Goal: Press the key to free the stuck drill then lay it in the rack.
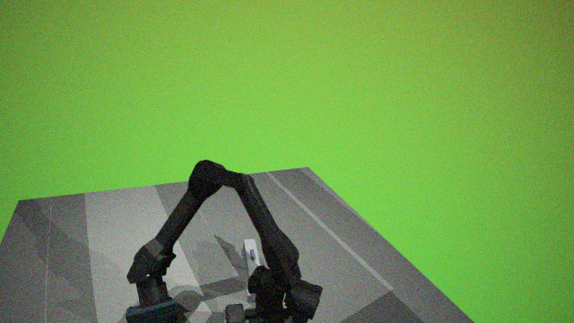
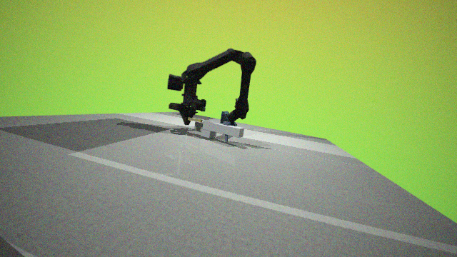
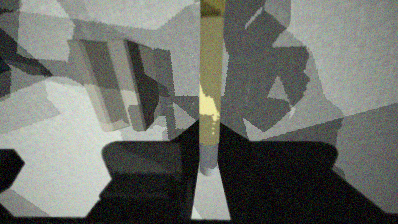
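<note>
My gripper (image 2: 187, 123) (image 3: 207, 123) is shut on the drill, low over the table. The drill (image 3: 210, 60) (image 2: 194, 120) is a thin yellow rod with a grey end at the fingers; in the wrist view its length runs clear of the fingers to a darker band at the top edge. The white block (image 1: 249, 246) (image 2: 228, 130) is out of the wrist view. A small blue piece (image 1: 252, 254), perhaps the key, shows on it; whether it is down cannot be told. A grey piece with raised walls (image 3: 120, 65), likely the rack, stands left of the drill in the wrist view.
The arm's teal base (image 1: 152, 311) stands left of the white block in the top view. The arm arches over the table (image 2: 214, 228) and partly hides the block there. Patchy shadows and light bands blur outlines on the table.
</note>
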Controlling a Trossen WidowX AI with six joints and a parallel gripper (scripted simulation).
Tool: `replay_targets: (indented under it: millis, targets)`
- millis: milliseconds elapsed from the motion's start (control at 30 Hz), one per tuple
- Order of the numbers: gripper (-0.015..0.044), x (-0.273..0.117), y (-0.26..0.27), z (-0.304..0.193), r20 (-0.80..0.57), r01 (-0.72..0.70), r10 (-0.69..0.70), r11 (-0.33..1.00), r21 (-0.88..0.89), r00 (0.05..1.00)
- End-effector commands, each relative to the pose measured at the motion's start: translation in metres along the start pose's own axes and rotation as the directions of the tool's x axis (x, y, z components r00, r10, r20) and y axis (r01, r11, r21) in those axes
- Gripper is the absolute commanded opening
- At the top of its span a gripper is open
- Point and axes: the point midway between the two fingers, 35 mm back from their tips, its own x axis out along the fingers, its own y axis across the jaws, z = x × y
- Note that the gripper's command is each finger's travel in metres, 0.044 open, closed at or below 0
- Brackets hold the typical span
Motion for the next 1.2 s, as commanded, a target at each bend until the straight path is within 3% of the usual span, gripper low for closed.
replay_targets:
  millis: [0,1167]
  targets:
    - [0.0,-0.003,0.0,0.0,-0.003,0.002,-0.002,1.0,-0.003,1.0]
    - [0.0,-0.025,0.001,0.002,-0.004,0.001,-0.001,1.0,-0.003,1.0]
